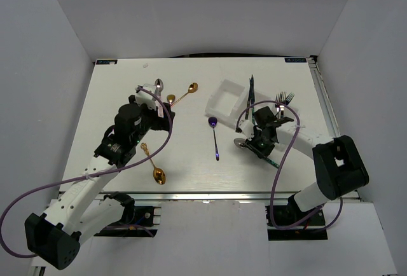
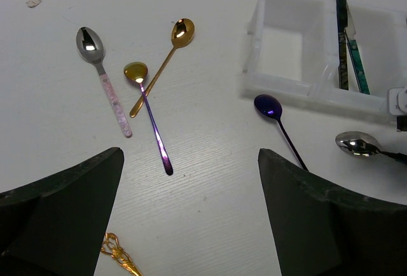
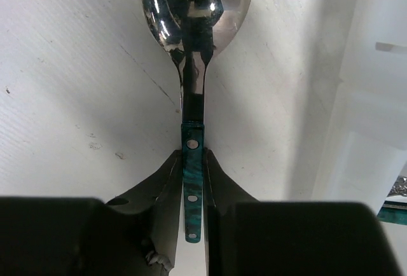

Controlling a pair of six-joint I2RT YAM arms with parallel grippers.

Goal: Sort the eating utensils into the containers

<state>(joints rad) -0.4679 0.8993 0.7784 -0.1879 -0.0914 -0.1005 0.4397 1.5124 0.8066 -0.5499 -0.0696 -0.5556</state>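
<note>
Top external: the tray (image 1: 219, 95) already holds a knife (image 1: 252, 91) and forks (image 1: 284, 98); spoons (image 1: 215, 137) lie loose on the table (image 1: 191, 174). Left wrist: the left gripper (image 2: 189, 161) gapes, empty. Right wrist: the right gripper (image 3: 192, 161) clenches the teal-handled spoon (image 3: 191, 9) beside the tray.

Between the matt black jaws of the right gripper (image 3: 193, 168), the teal-handled spoon (image 3: 193, 9) is gleaming: a mirror-polished metal bowl and a glossy marbled handle with small metal rivets. The white worktop (image 3: 76, 85) beneath is looking matt and finely scratched. Ahead of the jaws of the left gripper (image 2: 191, 161), a gold spoon (image 2: 159, 72) and a dark violet spoon (image 2: 268, 107) are shining like polished metal; the white tray (image 2: 280, 88) is showing smooth, slightly translucent plastic.
</note>
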